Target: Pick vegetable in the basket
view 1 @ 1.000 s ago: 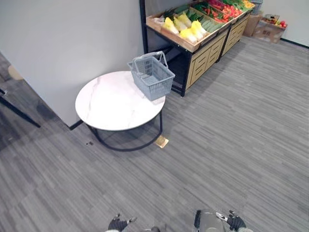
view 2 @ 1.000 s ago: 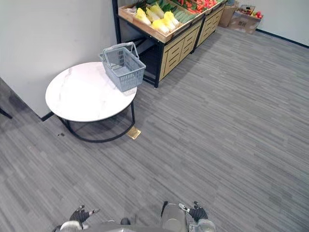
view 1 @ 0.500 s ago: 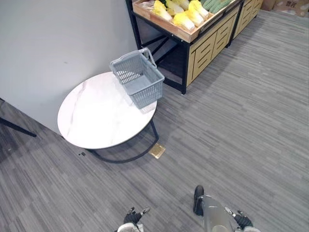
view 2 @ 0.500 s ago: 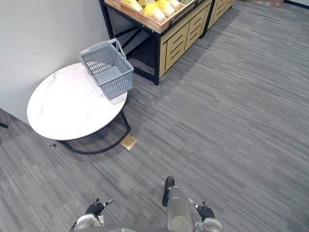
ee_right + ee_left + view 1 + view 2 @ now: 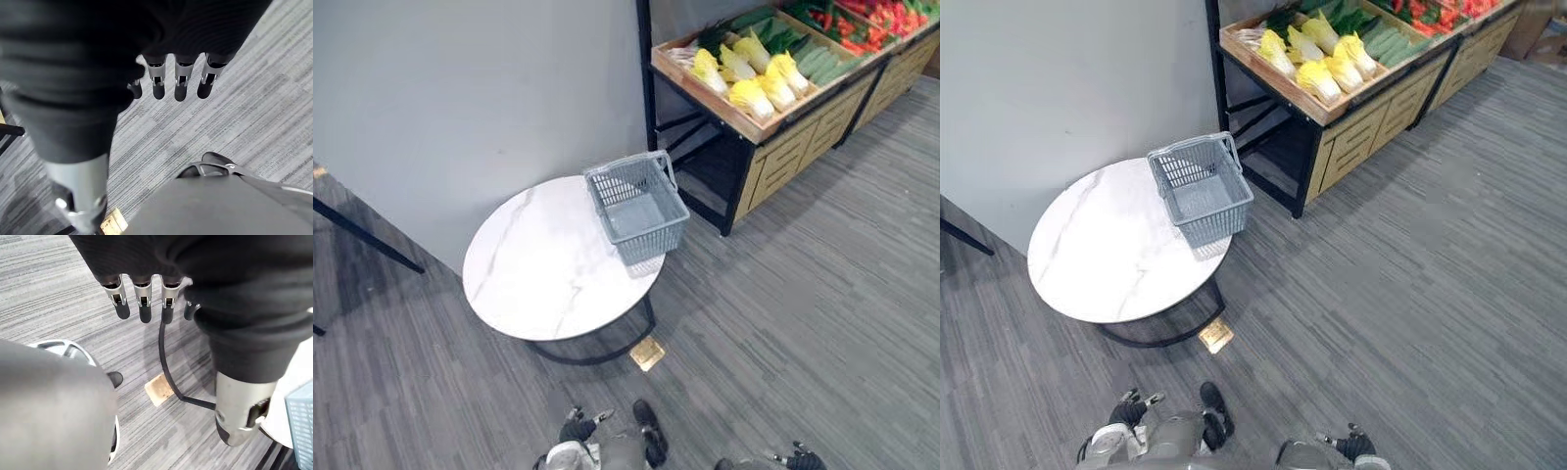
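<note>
An empty grey plastic basket (image 5: 636, 206) stands on the far right edge of a round white marble table (image 5: 548, 269), its handle raised. Behind it, a wooden produce shelf (image 5: 734, 108) holds yellow-white cabbages (image 5: 749, 78), green vegetables (image 5: 822, 61) and red peppers (image 5: 873, 18). My left hand (image 5: 576, 429) and right hand (image 5: 798, 458) hang higher than the table top, well short of the table. In the wrist views the left hand's fingers (image 5: 142, 303) and the right hand's fingers (image 5: 178, 81) are straight and hold nothing.
A grey wall (image 5: 489, 88) runs behind the table. Black stand legs (image 5: 362, 237) slant in at the left. A small tan plate (image 5: 648, 353) lies on the floor by the table's black base. Wide grey floor (image 5: 822, 323) stretches to the right.
The whole picture has shifted, so the camera has moved; table, basket and shelf keep their places relative to each other. Both hands still hang open.
</note>
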You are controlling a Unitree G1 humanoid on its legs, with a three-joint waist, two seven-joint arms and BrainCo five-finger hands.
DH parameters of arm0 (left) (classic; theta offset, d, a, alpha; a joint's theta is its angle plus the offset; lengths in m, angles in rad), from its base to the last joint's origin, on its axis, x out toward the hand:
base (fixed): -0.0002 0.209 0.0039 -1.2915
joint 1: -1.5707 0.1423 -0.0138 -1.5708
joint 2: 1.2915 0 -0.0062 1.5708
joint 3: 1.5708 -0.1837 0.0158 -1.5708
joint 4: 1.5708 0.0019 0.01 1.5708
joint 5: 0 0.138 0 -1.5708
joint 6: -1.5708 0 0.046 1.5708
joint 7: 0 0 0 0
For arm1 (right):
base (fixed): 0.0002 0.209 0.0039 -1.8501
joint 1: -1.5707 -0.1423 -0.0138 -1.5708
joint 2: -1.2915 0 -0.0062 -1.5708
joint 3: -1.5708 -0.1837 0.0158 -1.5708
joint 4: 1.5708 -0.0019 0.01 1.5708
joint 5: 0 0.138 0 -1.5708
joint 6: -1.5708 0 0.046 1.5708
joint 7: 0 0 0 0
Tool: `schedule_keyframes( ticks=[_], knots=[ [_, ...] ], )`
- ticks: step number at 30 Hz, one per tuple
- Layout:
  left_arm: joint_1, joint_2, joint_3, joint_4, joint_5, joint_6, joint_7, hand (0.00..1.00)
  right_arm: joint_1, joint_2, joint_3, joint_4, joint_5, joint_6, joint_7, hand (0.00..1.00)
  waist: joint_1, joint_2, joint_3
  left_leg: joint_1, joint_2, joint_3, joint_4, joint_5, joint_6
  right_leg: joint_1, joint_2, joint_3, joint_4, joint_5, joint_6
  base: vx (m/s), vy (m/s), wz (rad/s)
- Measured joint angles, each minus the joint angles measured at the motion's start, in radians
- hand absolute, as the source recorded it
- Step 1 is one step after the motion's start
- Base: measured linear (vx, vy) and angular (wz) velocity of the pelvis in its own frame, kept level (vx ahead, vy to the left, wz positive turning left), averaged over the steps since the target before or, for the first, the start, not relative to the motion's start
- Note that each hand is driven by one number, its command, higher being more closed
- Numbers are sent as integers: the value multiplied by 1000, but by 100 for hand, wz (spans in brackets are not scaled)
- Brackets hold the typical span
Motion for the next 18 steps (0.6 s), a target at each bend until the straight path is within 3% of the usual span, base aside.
schedule_keyframes(
  ticks=[1,3,5,6,7,8,9,10,11,12,14,17,18],
  knots=[
    [-2,12,6,-4,4,-1,0,0,-5,12,7,2,-17,0,2,0,3,-34,-6,-3,-30,-9,3,-20,3,11,-15,25,-30,2,2,356,122,44],
    [-1,12,19,-1,8,3,1,0,-25,12,11,2,-19,-2,3,0,3,-36,-7,10,-58,-16,8,-43,17,32,-38,37,-25,14,24,298,97,37],
    [0,10,22,18,11,9,1,0,-26,8,14,1,-29,-4,5,0,6,-22,-15,52,-72,-26,3,-84,9,30,-63,49,80,5,42,262,101,22],
    [2,10,22,32,11,10,1,0,-25,6,13,1,-29,-5,5,0,6,-11,-22,81,-74,-33,-4,-106,-2,-6,-78,65,208,-4,54,219,101,18],
    [9,14,11,40,15,14,0,0,-25,-1,-4,0,-29,-6,8,0,2,-5,-30,111,-81,-53,-11,-128,-6,-88,-122,92,455,0,72,274,104,42],
    [17,32,-11,40,16,19,0,0,-15,4,-6,-3,-40,-6,8,0,-9,-26,-35,153,-103,-82,-14,-146,-8,-170,-173,139,680,68,123,236,58,54],
    [18,43,-28,40,16,22,0,0,-8,8,-6,-2,-47,-6,8,0,-14,-33,-34,170,-109,-102,-13,-155,-6,-205,-187,160,769,86,129,294,7,83],
    [20,57,-44,45,24,25,0,0,3,17,-10,-2,-46,-8,9,0,-26,-43,-30,199,-116,-142,-11,-173,0,-255,-212,167,895,71,111,306,-34,88],
    [21,67,-48,52,37,29,1,0,2,23,-11,-6,-48,-9,8,0,-31,-49,-29,228,-115,-168,-12,-177,-10,-293,-228,149,947,41,66,296,-45,83],
    [21,69,-48,57,38,30,1,0,2,22,-12,-6,-48,-8,8,0,-33,-49,-29,239,-113,-179,-12,-182,-16,-305,-234,136,943,20,48,249,-72,68],
    [25,74,-48,64,45,33,3,0,1,21,-18,-4,-47,-8,5,0,-35,-45,-29,266,-92,-237,-12,-191,-30,-318,-235,66,764,-28,11,298,-179,76],
    [28,74,-49,63,44,32,8,0,-1,22,-26,0,-47,-5,2,0,-35,-40,-30,271,-69,-301,-13,-192,-63,-314,-192,106,438,-16,24,226,-197,66],
    [29,75,-49,63,45,31,8,0,0,24,-35,0,-48,-5,2,0,-34,-40,-30,263,-58,-331,-14,-191,-84,-314,-165,169,273,9,35,327,-359,74]
  ],
)
